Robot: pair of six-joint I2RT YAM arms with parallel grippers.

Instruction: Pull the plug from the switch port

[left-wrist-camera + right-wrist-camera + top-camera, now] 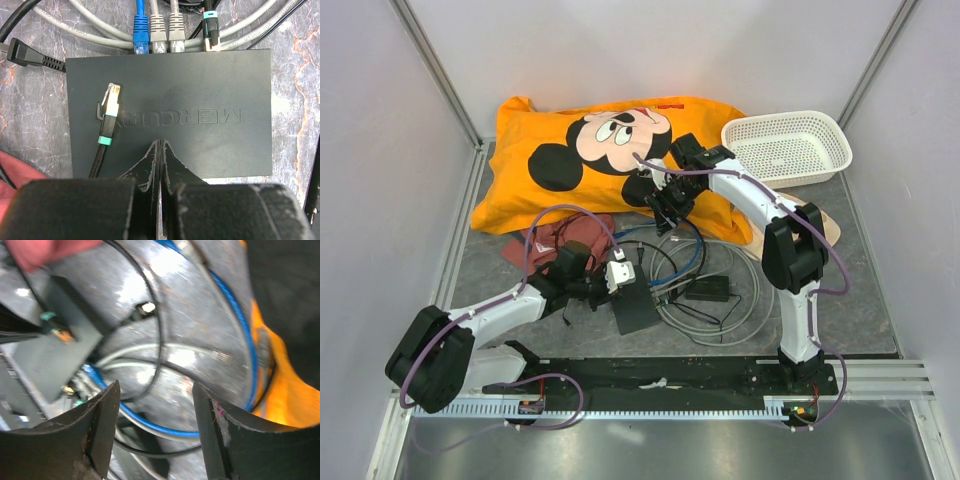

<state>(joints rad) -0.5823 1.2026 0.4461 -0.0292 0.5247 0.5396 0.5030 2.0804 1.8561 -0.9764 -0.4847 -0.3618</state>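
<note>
Pale, plain walls close in the scene on three sides: a left wall, a back wall and a right wall. Slanting metal posts mark the two back corners. The worktop is grey and mottled like stone, with faint rusty veins. A black strip and a white slotted rail run along its near edge, before a dull metal sheet. The light is soft and even.
</note>
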